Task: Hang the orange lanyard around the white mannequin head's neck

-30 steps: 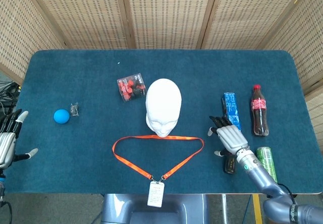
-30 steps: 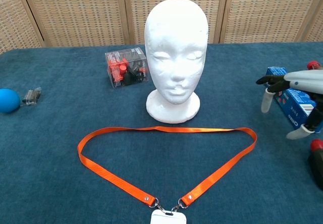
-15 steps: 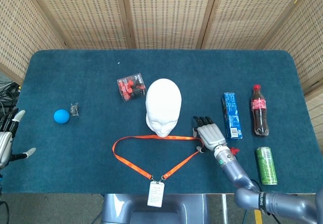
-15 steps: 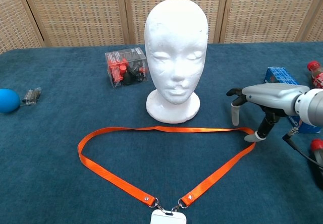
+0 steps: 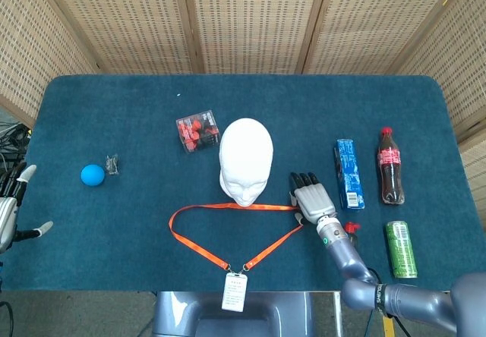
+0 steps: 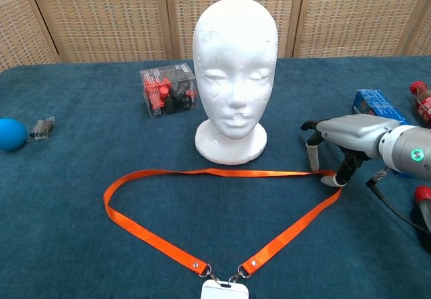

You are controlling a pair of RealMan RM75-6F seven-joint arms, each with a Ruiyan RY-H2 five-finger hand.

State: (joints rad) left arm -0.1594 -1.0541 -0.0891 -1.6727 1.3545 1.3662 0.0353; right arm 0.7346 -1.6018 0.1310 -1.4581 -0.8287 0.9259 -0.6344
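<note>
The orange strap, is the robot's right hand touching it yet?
Touching. In the chest view, the right hand's thumb tip rests on the orange lanyard's right corner.

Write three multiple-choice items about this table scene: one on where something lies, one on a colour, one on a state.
1. Where does the clear box of red pieces stand?
A. Beside the green can
B. Just left of the mannequin head
C. On the lanyard

2. What colour is the ball near the table's left edge?
A. Blue
B. Yellow
C. White

3. What state is the lanyard in?
A. Hung round the neck
B. Lifted clear of the table
C. Lying flat in a loop

Answers:
1. B: the clear box sits close to the left of the white mannequin head.
2. A: the ball is plainly blue.
3. C: the orange lanyard lies on the table in front of the head, with the right hand at its right corner.
</note>
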